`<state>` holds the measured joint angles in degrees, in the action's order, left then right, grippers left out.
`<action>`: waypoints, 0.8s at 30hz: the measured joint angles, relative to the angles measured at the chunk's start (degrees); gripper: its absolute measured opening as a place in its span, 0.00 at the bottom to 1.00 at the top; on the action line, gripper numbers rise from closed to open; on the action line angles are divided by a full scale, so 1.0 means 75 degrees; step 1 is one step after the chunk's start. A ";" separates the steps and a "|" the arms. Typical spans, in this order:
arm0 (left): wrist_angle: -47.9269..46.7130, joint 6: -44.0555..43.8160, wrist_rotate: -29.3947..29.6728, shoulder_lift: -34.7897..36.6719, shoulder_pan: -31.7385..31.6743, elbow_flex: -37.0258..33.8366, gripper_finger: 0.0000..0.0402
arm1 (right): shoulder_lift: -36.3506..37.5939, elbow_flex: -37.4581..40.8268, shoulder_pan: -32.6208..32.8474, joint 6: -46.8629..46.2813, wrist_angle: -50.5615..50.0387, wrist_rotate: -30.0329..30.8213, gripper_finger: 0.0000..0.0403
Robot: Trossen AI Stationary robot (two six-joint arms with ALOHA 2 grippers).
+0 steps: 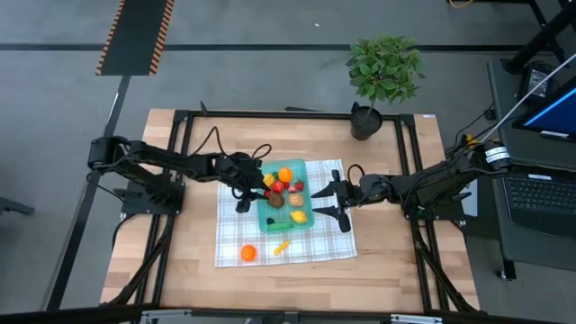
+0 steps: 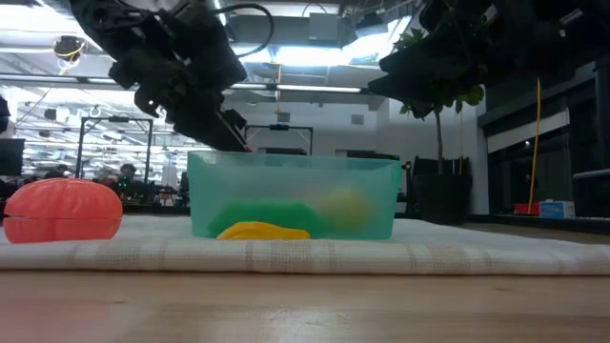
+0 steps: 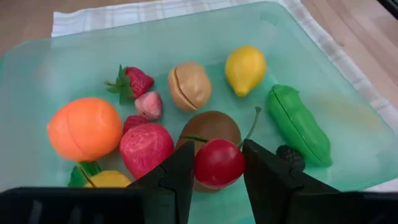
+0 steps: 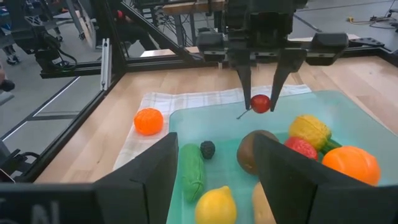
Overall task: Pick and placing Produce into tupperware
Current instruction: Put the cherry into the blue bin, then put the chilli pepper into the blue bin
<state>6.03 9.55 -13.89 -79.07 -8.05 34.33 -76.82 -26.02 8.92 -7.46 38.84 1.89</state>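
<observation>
Checked cloth [image 1: 236,236] covers the middle of the desk [image 1: 180,270]. The wrist views show the left gripper [image 3: 216,171] with fingers pinching a cherry [image 3: 218,163] above the tupperware [image 1: 310,166]. At three o'clock, the right gripper [image 1: 335,202] waits, fingers apart.

Red cherry [image 3: 218,163] pinched between left gripper [image 3: 216,177] fingers [image 3: 176,180], above fruit-filled teal tupperware [image 3: 74,59]

A robotics lab: a wooden table [image 1: 180,270] in a black frame [image 1: 409,162], hazard tape [image 1: 135,36] at 11 o'clock, a laptop [image 1: 540,193] at 3 o'clock.
</observation>
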 joint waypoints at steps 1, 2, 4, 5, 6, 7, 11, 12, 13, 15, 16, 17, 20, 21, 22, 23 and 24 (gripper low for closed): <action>0.0003 0.0004 -0.0003 -0.0034 0.0000 0.0000 0.29 | 0.0000 0.0000 0.0001 -0.0018 -0.0007 0.0000 0.52; 0.0007 0.0001 -0.0001 -0.0050 -0.0002 0.0000 0.29 | 0.0000 0.0000 -0.0002 -0.0062 -0.0009 0.0000 0.52; 0.0008 -0.0011 0.0000 -0.0052 0.0000 0.0000 0.30 | 0.0000 0.0000 0.0001 -0.0151 -0.0009 0.0003 0.52; 0.0010 -0.0035 0.0000 -0.0052 0.0000 0.0000 0.32 | 0.0000 0.0000 -0.0001 -0.0164 -0.0014 0.0000 0.52; 0.0010 -0.0060 -0.0003 -0.0052 0.0000 0.0000 0.33 | 0.0000 0.0000 -0.0001 -0.0163 -0.0016 0.0000 0.52; 0.0010 -0.0090 0.0002 -0.0052 0.0000 0.0000 0.35 | 0.0000 0.0000 0.0000 -0.0165 -0.0016 0.0000 0.52; 0.0010 -0.0231 0.0239 -0.0052 0.0000 0.0000 0.41 | 0.0000 0.0000 0.0001 -0.0163 -0.0016 0.0000 0.52; 0.0011 -0.0232 0.0259 -0.0052 -0.0003 0.0000 0.43 | 0.0000 0.0000 0.0001 -0.0163 -0.0018 0.0000 0.52; 0.0018 -0.0233 0.0301 -0.0052 -0.0003 0.0000 0.44 | 0.0000 0.0000 0.0001 -0.0163 -0.0018 0.0000 0.52; 0.0020 -0.0220 0.0320 -0.0007 -0.0003 -0.0006 0.46 | 0.0000 0.0000 0.0001 -0.0160 -0.0021 0.0000 0.52; 0.0054 -0.0216 0.0318 0.0009 0.0000 -0.0006 0.47 | 0.0000 0.0000 0.0001 -0.0160 -0.0021 0.0000 0.52; 0.0082 -0.0214 0.0293 0.0030 -0.0002 -0.0006 0.47 | 0.0000 0.0000 0.0001 -0.0160 -0.0033 0.0000 0.52; 0.0078 -0.0198 -0.0032 0.0248 -0.0003 -0.0008 0.48 | 0.0000 0.0000 0.0001 -0.0158 -0.0062 0.0000 0.52; -0.0014 -0.0200 -0.0190 0.0363 -0.0003 -0.0009 0.47 | 0.0000 0.0000 0.0001 -0.0158 -0.0064 0.0001 0.52; -0.0179 -0.0203 -0.0294 0.0507 -0.0002 -0.0009 0.47 | 0.0000 0.0000 0.0001 -0.0162 -0.0065 0.0000 0.52; -0.0360 -0.0206 -0.0317 0.0680 0.0003 -0.0009 0.47 | 0.0000 0.0000 0.0001 -0.0169 -0.0066 0.0000 0.52; -0.0571 -0.0206 -0.0313 0.0845 0.0003 -0.0009 0.46 | 0.0000 0.0000 0.0001 -0.0169 -0.0075 0.0000 0.52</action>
<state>1.75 8.01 -16.24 -72.73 -8.03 34.26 -76.82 -26.02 8.93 -8.73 38.27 1.89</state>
